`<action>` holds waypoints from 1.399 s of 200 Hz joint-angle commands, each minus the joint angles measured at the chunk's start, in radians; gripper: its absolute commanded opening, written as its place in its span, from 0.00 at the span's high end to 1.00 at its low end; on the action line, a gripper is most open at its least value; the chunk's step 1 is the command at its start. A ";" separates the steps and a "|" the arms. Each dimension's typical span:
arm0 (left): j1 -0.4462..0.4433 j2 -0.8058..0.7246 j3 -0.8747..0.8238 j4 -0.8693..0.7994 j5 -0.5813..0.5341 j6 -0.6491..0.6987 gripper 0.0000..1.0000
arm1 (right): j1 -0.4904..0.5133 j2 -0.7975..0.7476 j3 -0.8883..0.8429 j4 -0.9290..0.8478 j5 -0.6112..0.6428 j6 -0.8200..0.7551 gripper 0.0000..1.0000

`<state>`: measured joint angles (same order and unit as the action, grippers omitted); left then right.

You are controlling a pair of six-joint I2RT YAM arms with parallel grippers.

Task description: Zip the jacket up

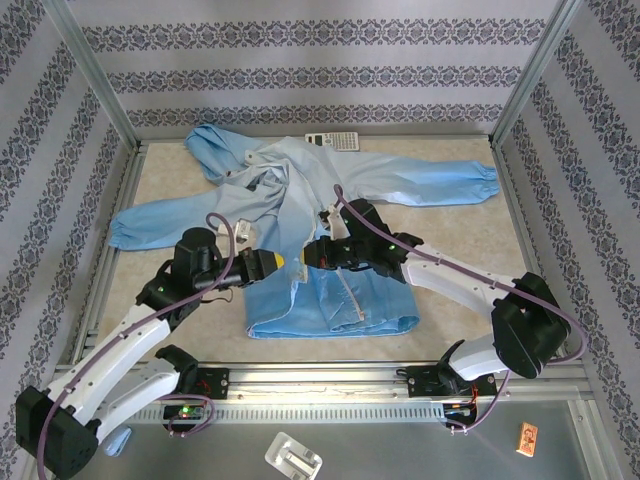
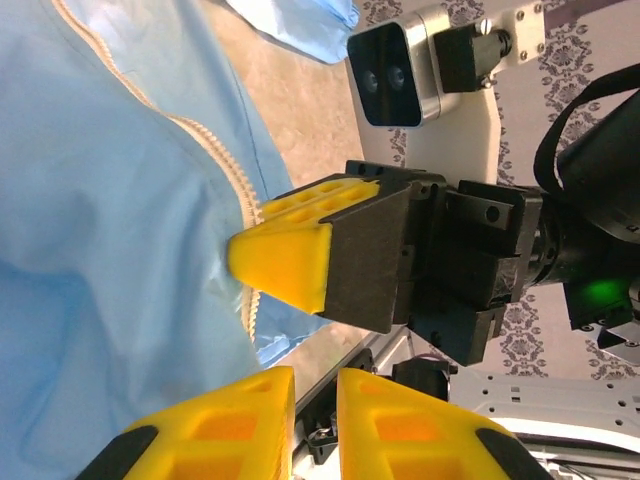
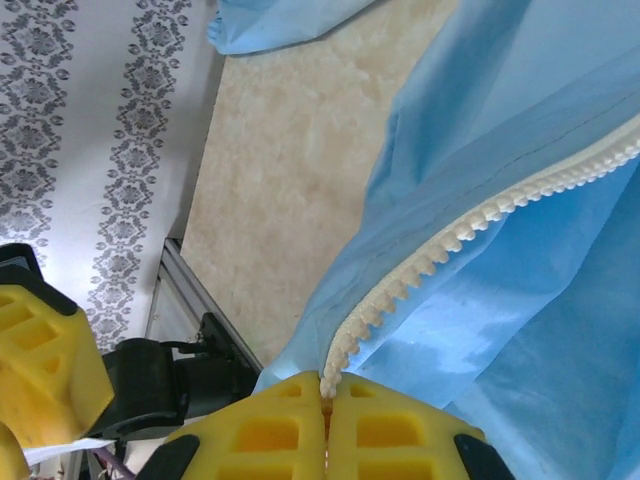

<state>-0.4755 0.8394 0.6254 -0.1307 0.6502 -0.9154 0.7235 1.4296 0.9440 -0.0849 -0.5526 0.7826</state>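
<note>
The light-blue jacket (image 1: 290, 300) lies spread on the table, hood at the back and sleeves out to both sides, with its pale zipper strip (image 1: 350, 295) running down the front. My right gripper (image 1: 306, 256) is shut on the zipper strip (image 3: 480, 215), whose toothed edge runs into the closed yellow fingers (image 3: 325, 392). My left gripper (image 1: 275, 261) hovers just left of it, tip to tip. In the left wrist view its jaws (image 2: 315, 400) stand a narrow gap apart with nothing between them, and the right gripper's yellow tip (image 2: 285, 262) pinches the zipper (image 2: 235, 180).
A calculator (image 1: 332, 141) lies at the table's back edge beside the hood. Metal frame rails (image 1: 330, 375) border the table, with patterned walls around it. A small metal part (image 1: 293, 460) and an orange item (image 1: 526, 437) lie on the front shelf.
</note>
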 commanded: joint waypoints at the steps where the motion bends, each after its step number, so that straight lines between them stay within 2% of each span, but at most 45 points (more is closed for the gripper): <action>1: -0.055 0.041 0.000 0.037 0.000 0.004 0.82 | -0.006 -0.002 0.042 -0.014 -0.055 0.029 1.00; 23: -0.124 0.083 -0.031 0.055 -0.054 0.001 0.82 | -0.006 0.010 0.054 -0.019 -0.071 0.052 1.00; 42: -0.150 0.105 -0.060 0.052 -0.083 0.003 0.77 | -0.011 0.014 0.056 -0.019 -0.083 0.068 1.00; 85: -0.150 0.086 -0.129 0.112 -0.113 0.008 0.65 | -0.016 0.037 0.050 -0.017 -0.101 0.075 1.00; 127: -0.147 0.089 -0.189 0.242 -0.103 -0.033 0.62 | -0.009 0.059 0.036 0.003 -0.108 0.091 1.00; 225: -0.123 0.111 -0.290 0.458 -0.081 -0.130 0.49 | -0.018 0.095 0.006 0.066 -0.125 0.120 1.00; 254: -0.113 0.118 -0.310 0.522 -0.069 -0.157 0.49 | -0.023 0.107 -0.002 0.088 -0.134 0.132 1.00; 280: -0.101 0.112 -0.327 0.568 -0.066 -0.177 0.53 | -0.025 0.114 -0.005 0.098 -0.135 0.137 1.00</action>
<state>-0.5934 0.9558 0.3183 0.3229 0.5686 -1.0565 0.7082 1.5288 0.9524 -0.0280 -0.6651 0.9012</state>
